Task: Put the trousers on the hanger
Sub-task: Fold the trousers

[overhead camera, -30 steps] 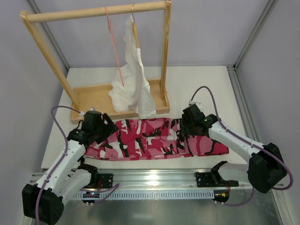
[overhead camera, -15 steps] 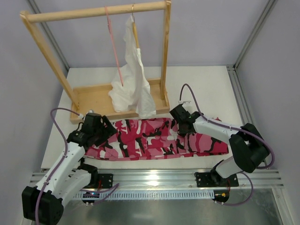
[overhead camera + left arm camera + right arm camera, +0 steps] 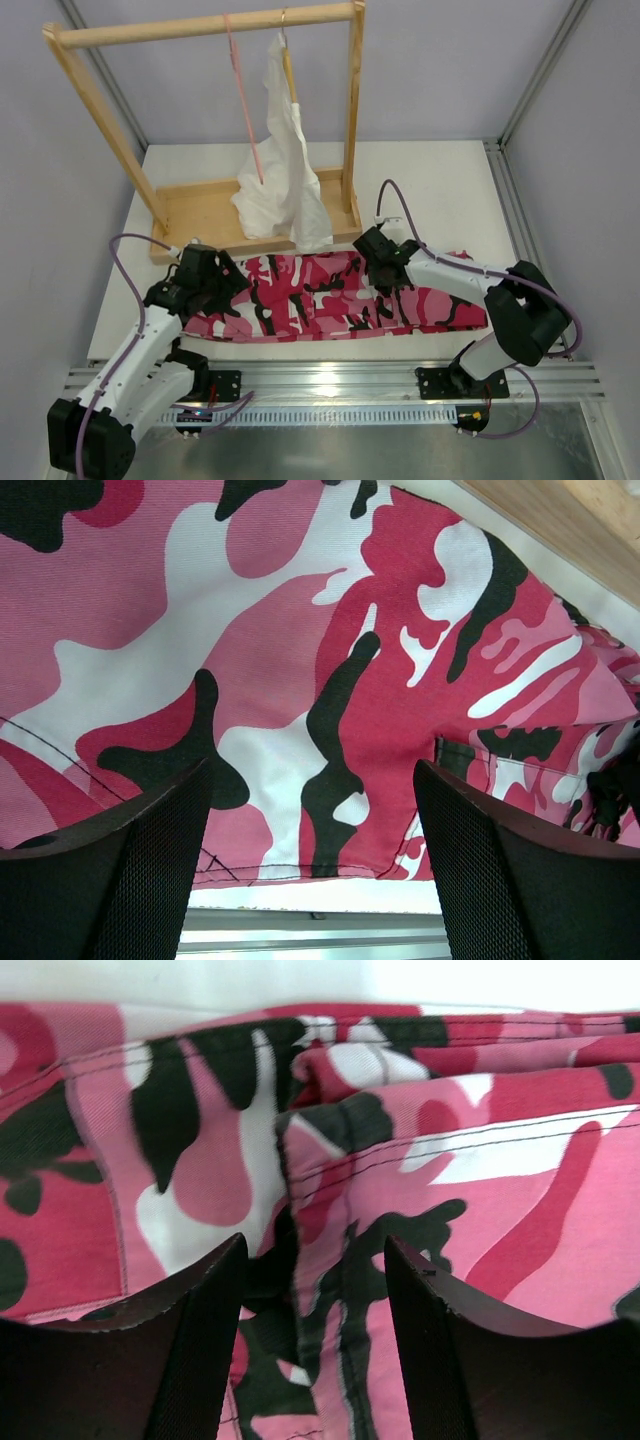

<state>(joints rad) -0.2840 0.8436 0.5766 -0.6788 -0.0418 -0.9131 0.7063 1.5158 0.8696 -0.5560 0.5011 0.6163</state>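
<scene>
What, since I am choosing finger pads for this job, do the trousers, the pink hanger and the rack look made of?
Trousers: woven cloth, likely cotton twill; fine ribs in the weave and stitched seams show, and the surface is matte.
Pink hanger: a thin smooth rod, coated wire or plastic; too thin to tell which.
Rack: pale bare wood with faint grain, seemingly unpainted.

No legible text, label, brand mark or number in any of the three views. The trousers carry camouflage print only, no lettering. Both wrist views show the same cloth close up: seams and stitching, no readable tag.
</scene>
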